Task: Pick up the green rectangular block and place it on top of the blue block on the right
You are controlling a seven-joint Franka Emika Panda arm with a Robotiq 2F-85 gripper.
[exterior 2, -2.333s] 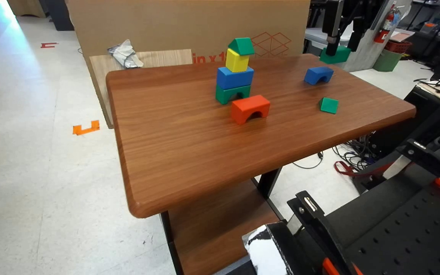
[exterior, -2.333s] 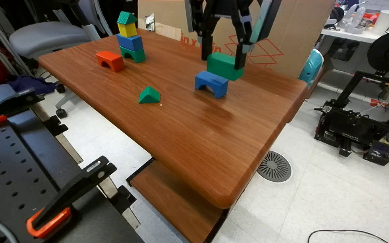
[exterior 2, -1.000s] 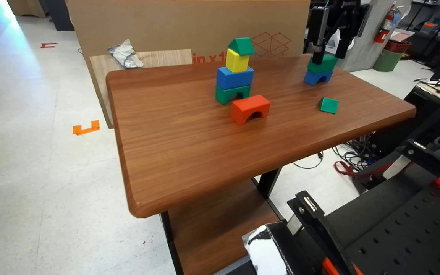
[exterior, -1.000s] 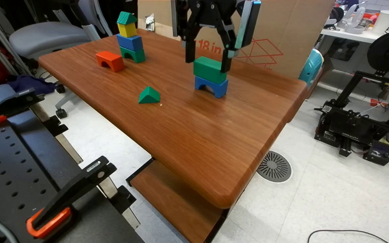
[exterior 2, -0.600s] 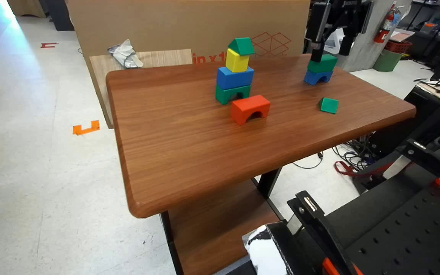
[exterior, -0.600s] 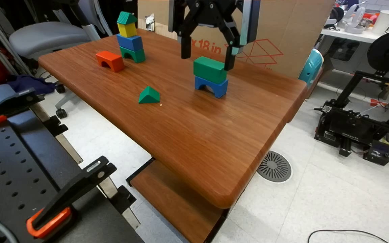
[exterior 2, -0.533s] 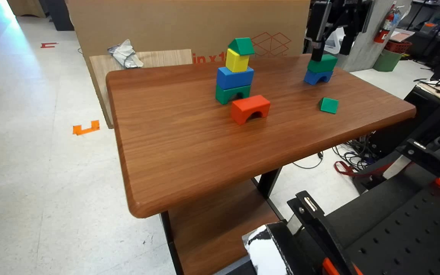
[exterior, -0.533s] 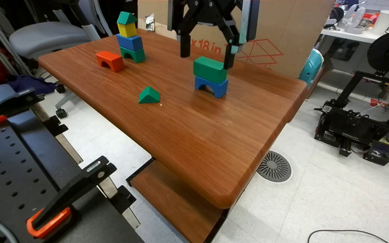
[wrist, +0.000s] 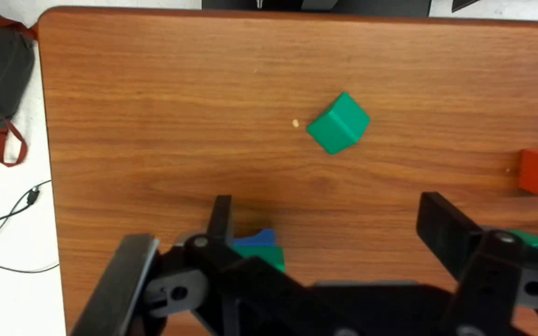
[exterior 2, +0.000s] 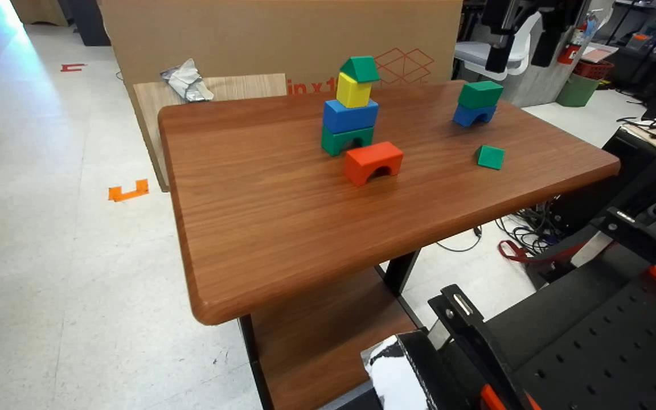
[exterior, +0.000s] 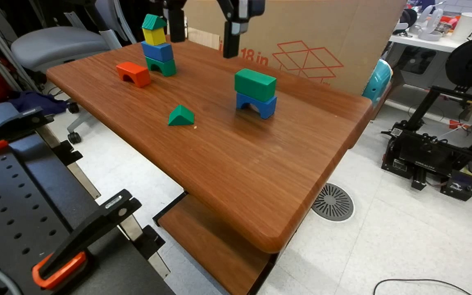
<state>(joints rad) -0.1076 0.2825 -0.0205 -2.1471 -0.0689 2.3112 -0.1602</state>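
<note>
The green rectangular block (exterior: 255,85) rests flat on top of the blue block (exterior: 256,105), an arch standing on the table. Both exterior views show this stack, with the green block (exterior 2: 480,94) squarely above the blue arch (exterior 2: 474,115). My gripper (exterior: 204,47) hangs higher than the stack and apart from it, its jaws wide with nothing between them. In the wrist view the gripper (wrist: 327,200) spreads its black fingers over bare wood. Parts of the green block (wrist: 269,256) and blue block (wrist: 257,239) show beside one finger, the remainder hidden behind it.
A tower of green arch, blue block (exterior 2: 351,116), yellow block and green roof piece stands on the table (exterior 2: 259,228). Beside it lies an orange arch (exterior 2: 373,162). A green triangular block (exterior: 181,115) sits nearer the table's edge. Cardboard (exterior: 322,41) rises behind.
The green block was lowered onto the blue one while gripped. The jaws then spread and let it go. Since then my gripper has risen and moved away from the stack, which stayed still.
</note>
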